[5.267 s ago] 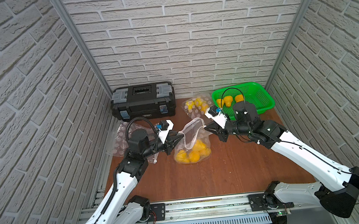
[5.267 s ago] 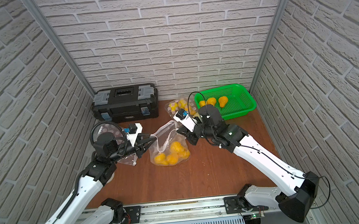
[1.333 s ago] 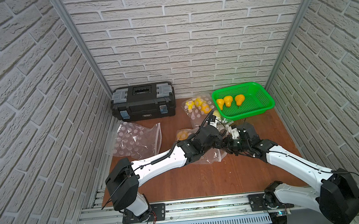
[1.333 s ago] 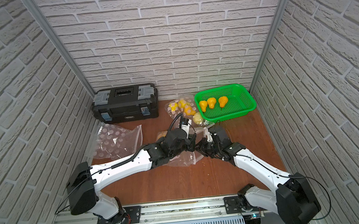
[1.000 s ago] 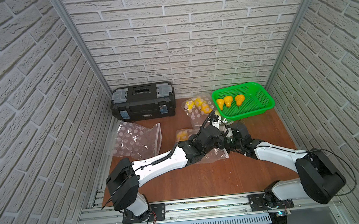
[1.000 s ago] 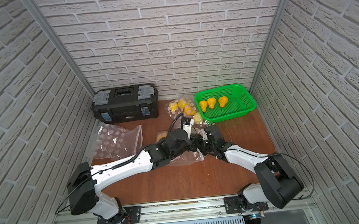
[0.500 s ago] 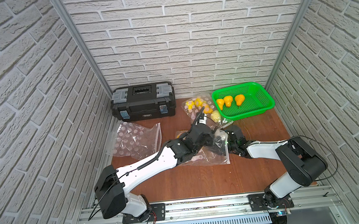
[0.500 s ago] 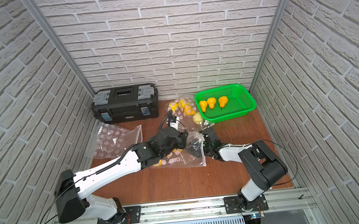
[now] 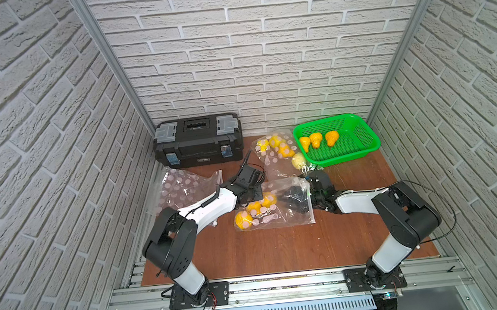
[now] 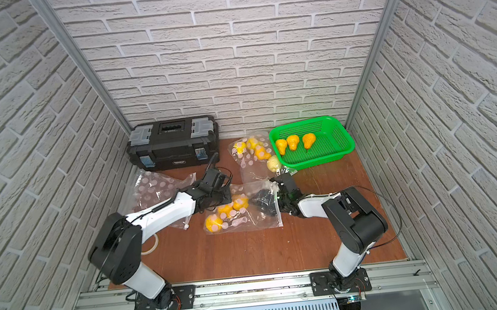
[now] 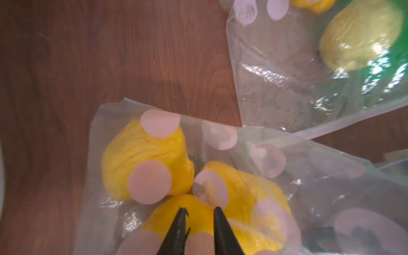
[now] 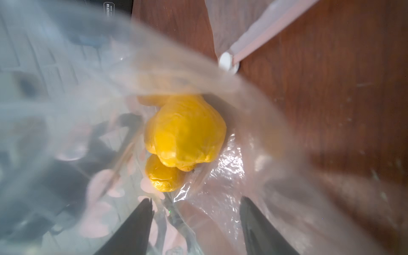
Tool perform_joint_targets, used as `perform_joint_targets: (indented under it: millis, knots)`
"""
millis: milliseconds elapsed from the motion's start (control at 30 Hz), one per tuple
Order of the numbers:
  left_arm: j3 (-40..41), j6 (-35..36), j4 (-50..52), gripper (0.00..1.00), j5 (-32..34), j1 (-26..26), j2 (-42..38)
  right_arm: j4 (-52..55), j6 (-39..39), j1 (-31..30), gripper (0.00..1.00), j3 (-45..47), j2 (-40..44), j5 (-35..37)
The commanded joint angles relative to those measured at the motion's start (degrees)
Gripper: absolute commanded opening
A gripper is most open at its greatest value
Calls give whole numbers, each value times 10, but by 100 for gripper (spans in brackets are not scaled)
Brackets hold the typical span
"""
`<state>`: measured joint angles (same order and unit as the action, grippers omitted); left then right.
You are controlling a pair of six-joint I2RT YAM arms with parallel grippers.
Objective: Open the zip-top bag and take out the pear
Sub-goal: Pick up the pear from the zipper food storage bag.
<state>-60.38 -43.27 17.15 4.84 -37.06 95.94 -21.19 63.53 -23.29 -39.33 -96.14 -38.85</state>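
Left arm drawn back toward own side since half second ago; left end effector (image 11: 198,209) off bag's middle, now over its closed end.
- Zip-top bag (image 9: 279,218) flat on worktop (image 9: 282,252), mouth facing right arm.
- Right end effector (image 12: 196,199) inside mouth, jaws wide apart, gripping nothing.
- Pears (image 9: 254,207) bunched at bag's closed end; one pear (image 12: 185,130) just ahead of right jaws.
- Left end effector: jaws slightly parted, nothing between.
- Toolbox (image 9: 198,142) label too small to read.
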Motion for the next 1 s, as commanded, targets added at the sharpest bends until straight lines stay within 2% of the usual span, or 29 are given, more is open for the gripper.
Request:
perform_joint_targets:
  millis: [0,300,467,700,767,867,967]
  knots:
    - [-19,7,-8,22,-54,4,30,-10,-16,-8,70,-24,-9,-16]
    - [-10,-3,-54,14,-101,3,79,34,-40,-21,81,-64,-51,3]
    - [-3,-4,-71,0,-119,3,95,28,-33,-24,77,-71,-80,19]
    - [11,-2,-84,0,-135,1,107,24,-17,-26,77,-81,-96,53]
    - [16,-5,-83,0,-132,1,106,40,-21,-26,74,-83,-89,63]
    - [22,-6,-77,0,-119,4,104,76,-40,-25,61,-77,-62,74]
    - [29,-8,-71,0,-107,11,103,123,-57,-15,55,-67,-30,73]
